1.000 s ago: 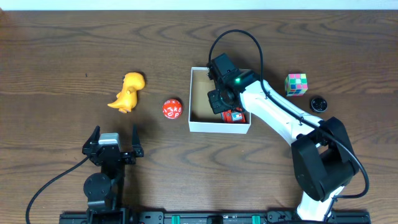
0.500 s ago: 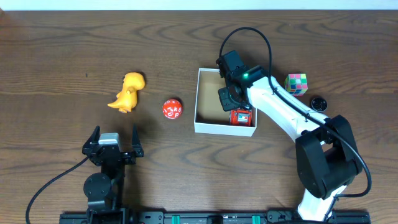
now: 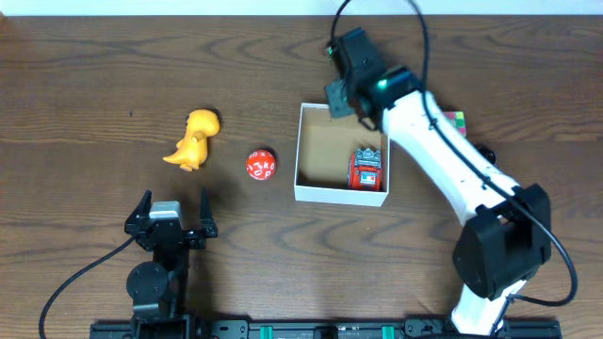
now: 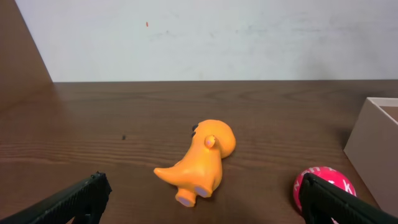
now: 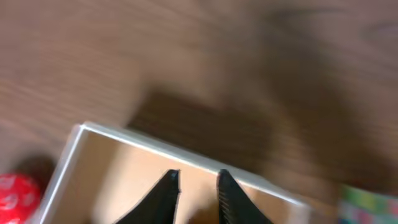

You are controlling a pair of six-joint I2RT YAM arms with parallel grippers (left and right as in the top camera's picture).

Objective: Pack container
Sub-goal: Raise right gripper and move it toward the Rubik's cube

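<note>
The container (image 3: 311, 193), a white-walled box with a brown inside, sits at the table's middle. A red toy vehicle (image 3: 366, 171) lies in its right part. My right gripper (image 3: 341, 97) hovers over the container's far wall, slightly open and empty. In the right wrist view its fingers (image 5: 196, 180) hang above the container's far rim (image 5: 155, 146). My left gripper (image 3: 171, 209) rests open near the front edge. In the left wrist view its fingers (image 4: 202, 190) frame an orange dinosaur (image 4: 202, 158), a red ball (image 4: 323, 185) and the container's wall (image 4: 373, 146).
The orange dinosaur (image 3: 193, 138) and the red ball (image 3: 261, 165) lie left of the container. A multicoloured cube (image 3: 459, 119) and a small black disc (image 3: 485, 151) lie right of it, partly hidden by my right arm. The ball (image 5: 15, 193) shows in the right wrist view.
My right gripper was shut and empty inside the container, then rose and moved back over the far wall. The container slid a little to the right.
</note>
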